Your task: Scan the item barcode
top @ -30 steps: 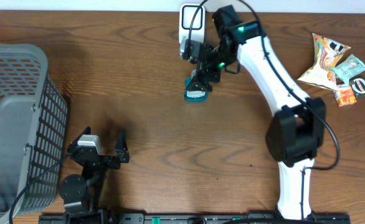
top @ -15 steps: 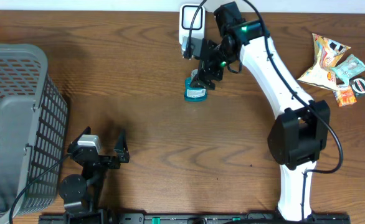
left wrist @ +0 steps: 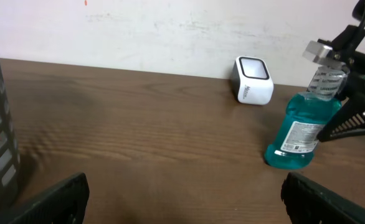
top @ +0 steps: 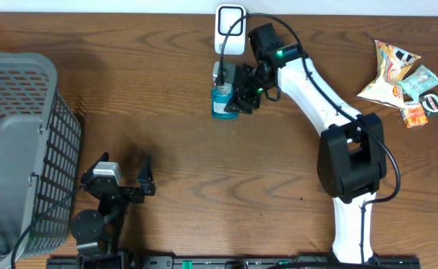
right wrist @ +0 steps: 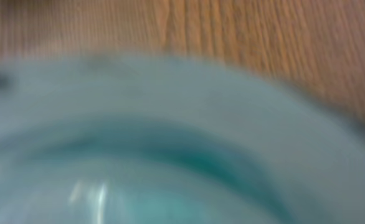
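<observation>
Teal mouthwash bottle (top: 220, 104) is stood upright on the table (top: 204, 172), just in front of the white scanner (top: 229, 22) (presumably so its label (left wrist: 296, 134) can be read). The right tool (top: 230, 93) is placed around it, but a firm grip cannot be told. The left tool (top: 123, 170) is spread wide, empty.

The brown wooden desk (top: 189, 172) carries a grey mesh basket (top: 25, 67) at its left edge and a white scanner (top: 229, 26) at the middle of its far edge. A teal bottle (top: 220, 107) stands just in front of the scanner. A cluster of snack packets (top: 398, 75) lies near the far right corner.
</observation>
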Controlling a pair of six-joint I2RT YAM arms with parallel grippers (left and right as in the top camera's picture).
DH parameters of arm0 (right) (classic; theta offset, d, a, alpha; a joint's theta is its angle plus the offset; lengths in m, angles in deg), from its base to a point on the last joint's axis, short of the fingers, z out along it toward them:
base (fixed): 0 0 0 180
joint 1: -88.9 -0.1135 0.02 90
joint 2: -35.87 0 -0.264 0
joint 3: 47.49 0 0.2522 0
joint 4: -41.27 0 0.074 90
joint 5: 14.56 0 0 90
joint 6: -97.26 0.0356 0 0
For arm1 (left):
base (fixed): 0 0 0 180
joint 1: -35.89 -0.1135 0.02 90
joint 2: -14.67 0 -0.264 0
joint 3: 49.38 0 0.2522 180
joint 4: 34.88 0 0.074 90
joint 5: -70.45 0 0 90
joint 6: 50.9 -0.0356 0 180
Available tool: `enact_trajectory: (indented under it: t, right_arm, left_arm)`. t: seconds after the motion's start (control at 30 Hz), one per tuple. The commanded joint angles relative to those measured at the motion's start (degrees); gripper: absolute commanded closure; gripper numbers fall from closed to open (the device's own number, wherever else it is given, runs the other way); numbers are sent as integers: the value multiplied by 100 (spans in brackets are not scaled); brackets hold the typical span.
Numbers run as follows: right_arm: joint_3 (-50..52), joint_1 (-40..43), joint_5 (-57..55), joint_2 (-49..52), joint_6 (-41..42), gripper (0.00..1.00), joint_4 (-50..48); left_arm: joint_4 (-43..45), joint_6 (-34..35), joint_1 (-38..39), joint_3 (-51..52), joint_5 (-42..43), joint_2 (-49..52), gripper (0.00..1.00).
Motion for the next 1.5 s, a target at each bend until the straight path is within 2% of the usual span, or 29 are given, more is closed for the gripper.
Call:
enact_trajectory:
  t: [0.0, 0.07, 0.2, 0.43, 0.47, 0.5, 0.6, 0.7, 0.8, 0.9, 1.07, 1.17, 1.37, 1.47]
  right_arm:
    - [52, -33, 192, 57, 125, 34, -46]
    - [52, -31, 190, 57, 149, 41, -74]
    - [50, -22, 186, 57, 153, 39, -74]
    - [-175, 0, 188, -44, 859, 9, -42]
    - [-227, 31, 190, -125, 946, 8, 22]
    - [-275, 79, 195, -236, 1001, 1, 129]
    - [-319, 293, 479, -662, 957, 1, 476]
    - [-317, 695, 1364, -1078, 409, 1, 1036]
    - [-289, 1384, 3005, -1233, -820, 1, 1829]
    - [105, 1838, 3620, -1058, -1773, 1, 1875]
    - [507, 1620, 4218, -636, -1749, 1, 1303]
    - [507, 1255, 3901, -542, -1456, 1, 839]
    - [509, 415, 1947, -518, -107, 1, -564]
    - [509, 107, 1305, -496, 177, 1, -990]
  left_arm:
    - [-160, -48, 13, 101, 94, -31, 2]
    - [-160, -50, 13, 101, 92, -31, 2]
    - [-160, -50, 13, 101, 94, -31, 2]
    - [-160, -48, 13, 101, 94, -31, 2]
    - [-160, -48, 13, 101, 92, -31, 2]
    - [-160, -50, 13, 101, 92, -31, 2]
    - [-160, -48, 13, 101, 94, -31, 2]
    - [-160, -48, 13, 101, 92, -31, 2]
    - [-160, -50, 11, 101, 94, -31, 2]
    - [-160, -48, 11, 101, 94, -31, 2]
    - [-162, -48, 13, 101, 94, -31, 2]
    - [-162, -50, 13, 101, 94, -31, 2]
    - [-160, -50, 13, 101, 94, -31, 2]
    - [-160, -50, 13, 101, 94, -31, 2]
